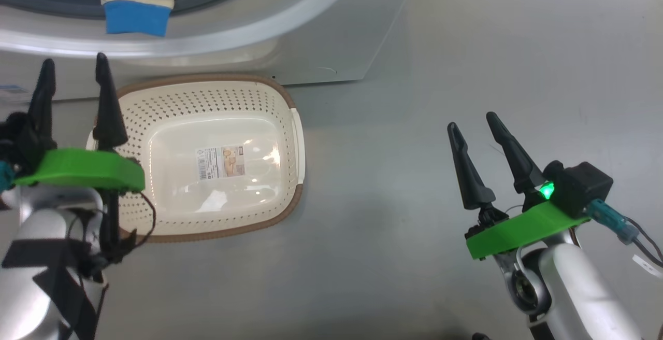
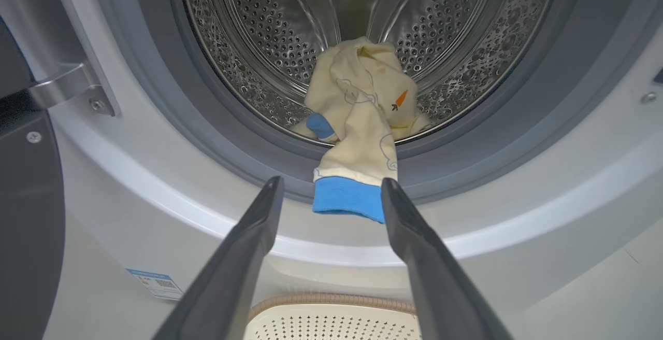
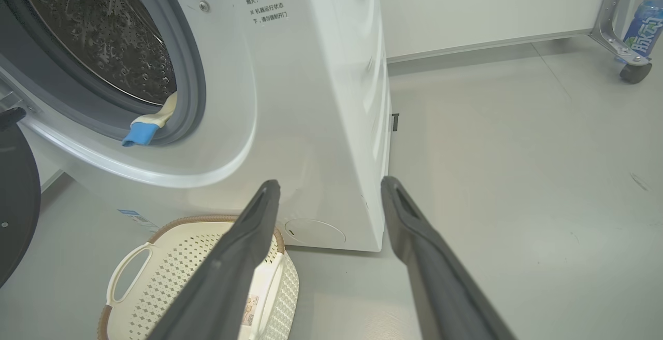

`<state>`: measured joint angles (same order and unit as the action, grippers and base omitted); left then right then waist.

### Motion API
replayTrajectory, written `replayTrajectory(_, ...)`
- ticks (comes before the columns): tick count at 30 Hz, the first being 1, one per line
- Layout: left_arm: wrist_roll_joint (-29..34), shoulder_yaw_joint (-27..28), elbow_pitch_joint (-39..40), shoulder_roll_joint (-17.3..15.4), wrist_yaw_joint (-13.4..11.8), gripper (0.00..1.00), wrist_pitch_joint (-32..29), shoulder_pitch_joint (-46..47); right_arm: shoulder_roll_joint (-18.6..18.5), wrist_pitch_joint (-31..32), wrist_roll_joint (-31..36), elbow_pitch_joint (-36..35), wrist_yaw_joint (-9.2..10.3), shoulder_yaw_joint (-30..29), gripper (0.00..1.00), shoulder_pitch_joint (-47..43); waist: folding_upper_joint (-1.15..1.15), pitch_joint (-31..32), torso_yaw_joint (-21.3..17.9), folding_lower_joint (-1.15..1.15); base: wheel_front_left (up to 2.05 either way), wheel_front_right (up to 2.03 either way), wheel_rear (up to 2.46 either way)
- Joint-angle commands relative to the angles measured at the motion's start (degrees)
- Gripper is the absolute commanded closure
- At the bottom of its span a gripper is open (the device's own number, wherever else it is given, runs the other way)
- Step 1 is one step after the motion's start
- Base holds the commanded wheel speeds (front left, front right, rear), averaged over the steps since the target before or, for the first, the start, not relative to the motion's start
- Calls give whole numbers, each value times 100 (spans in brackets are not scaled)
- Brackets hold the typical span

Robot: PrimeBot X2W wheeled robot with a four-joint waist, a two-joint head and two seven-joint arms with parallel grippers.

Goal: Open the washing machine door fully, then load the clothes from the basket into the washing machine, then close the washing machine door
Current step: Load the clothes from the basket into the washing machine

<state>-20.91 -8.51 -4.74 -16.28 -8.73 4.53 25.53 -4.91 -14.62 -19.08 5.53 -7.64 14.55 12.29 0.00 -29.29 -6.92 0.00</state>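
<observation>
Cream-yellow, blue-cuffed cotton garment [image 2: 362,122] overhangs the grey rubber gasket [image 2: 217,143] at six o'clock (across the doorway edge); left gripper [image 2: 331,180], right gripper [image 3: 329,182] splayed, empty.

The left hand [image 1: 74,61] sits at the left edge of the head view. Its two dark fingers [image 1: 109,112] are spread apart and empty, pointing up the frame above a green wrist plate [image 1: 83,170] and a silver forearm [image 1: 31,278]. The right hand [image 1: 470,120] stands at lower right, its jaws likewise parted and empty, leaning toward the upper left.
</observation>
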Motion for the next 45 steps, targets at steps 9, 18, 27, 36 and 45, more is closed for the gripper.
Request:
replayTrajectory(9, 25, 147, -676, -560, 290, 0, -272, 1557, 11, -38, -44, -170, 15, 133, 0, 213, 0, -186, -176, 0, 0, 0, 0)
replayTrajectory(18, 33, -83, -1302, -434, 455, 0, -300, 2270, 43, -38, -53, -198, 15, 141, 0, 255, 0, -339, -259, 0, 0, 0, 0)
replayTrajectory(27, -12, -302, -2166, -370, 624, 0, -687, 2888, 79, -38, -53, -208, 15, 165, 0, 343, 0, -569, -310, 0, 0, 0, 0)
replayTrajectory(36, -176, -404, -2896, -376, 794, 0, -1244, 3260, 96, -38, -57, -166, 15, 189, 0, 327, 0, -571, -361, 0, 0, 0, 0)
replayTrajectory(45, -371, -529, -3295, -241, 919, 0, -1818, 3475, 89, -38, -47, -143, 15, 201, 0, 304, 0, -543, -330, 0, 0, 0, 0)
